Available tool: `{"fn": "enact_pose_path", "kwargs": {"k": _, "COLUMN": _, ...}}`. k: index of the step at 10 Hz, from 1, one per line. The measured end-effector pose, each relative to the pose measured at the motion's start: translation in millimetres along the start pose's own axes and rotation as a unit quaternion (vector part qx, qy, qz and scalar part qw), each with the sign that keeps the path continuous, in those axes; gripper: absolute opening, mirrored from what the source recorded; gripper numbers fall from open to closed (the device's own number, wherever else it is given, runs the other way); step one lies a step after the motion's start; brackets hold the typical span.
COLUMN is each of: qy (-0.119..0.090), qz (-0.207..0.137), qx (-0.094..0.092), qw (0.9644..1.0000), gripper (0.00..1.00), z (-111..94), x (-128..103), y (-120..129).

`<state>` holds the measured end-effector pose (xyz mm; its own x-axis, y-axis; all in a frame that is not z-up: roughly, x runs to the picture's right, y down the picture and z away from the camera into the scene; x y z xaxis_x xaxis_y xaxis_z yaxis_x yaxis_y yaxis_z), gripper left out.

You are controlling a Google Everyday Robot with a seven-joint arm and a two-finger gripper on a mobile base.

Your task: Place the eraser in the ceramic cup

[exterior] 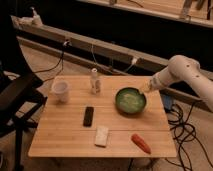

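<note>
The approach is judged to be the step in hand. The eraser is not yet grasped and lies flat on the wooden table, at 5 o'clock from the ceramic cup. Next, a reach toward 8 o'clock across the green bowl is called for. The gripper is held at the bowl's 2 o'clock rim, on an arm sloped down from the right. Whether it is open or closed cannot be told.

Wooden table on beige floor, black chair beside, cables trailing.
</note>
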<state>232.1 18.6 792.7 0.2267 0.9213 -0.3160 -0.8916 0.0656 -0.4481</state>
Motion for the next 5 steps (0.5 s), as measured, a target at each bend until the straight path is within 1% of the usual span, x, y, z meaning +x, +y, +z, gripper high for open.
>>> {"fn": "enact_pose_path", "kwargs": {"k": 1, "qy": -0.001, "qz": 0.003, "qx": 0.001, "qw": 1.0, "gripper": 0.48, "z": -3.0, "x": 5.4, "y": 5.0}}
{"fn": "enact_pose_path", "kwargs": {"k": 3, "qy": -0.002, "qz": 0.001, "qx": -0.001, "qw": 1.0, "gripper": 0.65, "z": -7.2, "x": 18.6, "y": 8.8}}
{"fn": "enact_pose_path", "kwargs": {"k": 4, "qy": -0.003, "qz": -0.007, "qx": -0.006, "qw": 1.0, "gripper": 0.75, "z": -7.5, "x": 17.7, "y": 9.9}}
{"fn": "enact_pose_path", "kwargs": {"k": 5, "qy": 0.0, "qz": -0.016, "qx": -0.016, "qw": 0.9997, "gripper": 0.8, "z": -3.2, "x": 13.3, "y": 15.2}}
